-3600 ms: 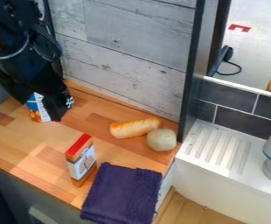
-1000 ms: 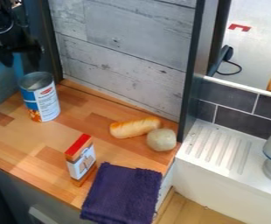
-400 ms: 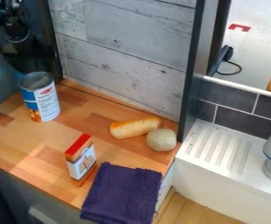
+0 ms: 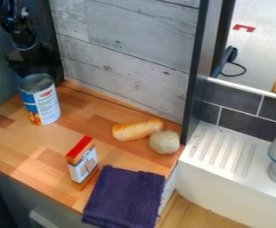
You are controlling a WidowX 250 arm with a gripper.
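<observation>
can upright at the far left, gripper close by it

the black arm has drawn its gripper up and back from in front of the blue-and-white food can, then come down slightly again beyond its rim. that leaves the can standing on the surface, not lifted, with its label and open-looking top in plain view. the gripper is just by the rim; i cannot tell if they touch, or whether it is open or closed.

a pale wood-plank wall backs the wooden surface. to the right sits a white sink unit with a ridged top, below dark tiles. a folded purple towel lies at the near right edge of the surface. just left of it, a red-topped carton stands upright. farther back, towards the right, a toy baguette lies against a pale round ball.
</observation>
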